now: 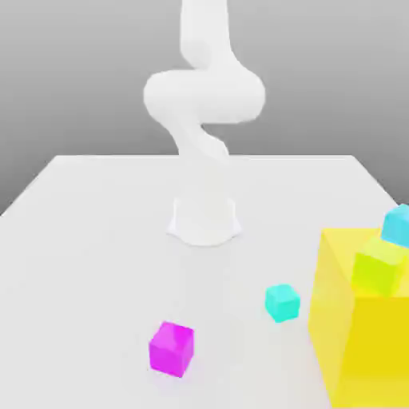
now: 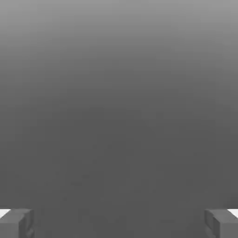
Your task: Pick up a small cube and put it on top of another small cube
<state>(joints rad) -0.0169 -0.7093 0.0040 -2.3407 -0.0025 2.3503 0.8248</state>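
The small cube (image 1: 171, 348), magenta and glossy, is sitting on the white tabletop (image 1: 88, 232) toward the front of the exterior view, forward of the arm's base (image 1: 204, 220) and a little to the exterior view's left. We are holding the end effector (image 2: 119, 223) with its fingers (image 2: 16, 222) spread wide apart and gripping nothing; in the hand view it is facing plain grey background, so we are judging that the magenta cube lies well below it and that the coming move calls for a descent toward the tabletop. The cube has no long axis. The turquoise cube (image 1: 282, 303) is resting near it, apart, toward the exterior view's right. We are counting one magenta cube, one turquoise cube, one large yellow block (image 1: 367, 335), one lime-green cube (image 1: 379, 268) and one sky-blue cube (image 1: 396, 224).
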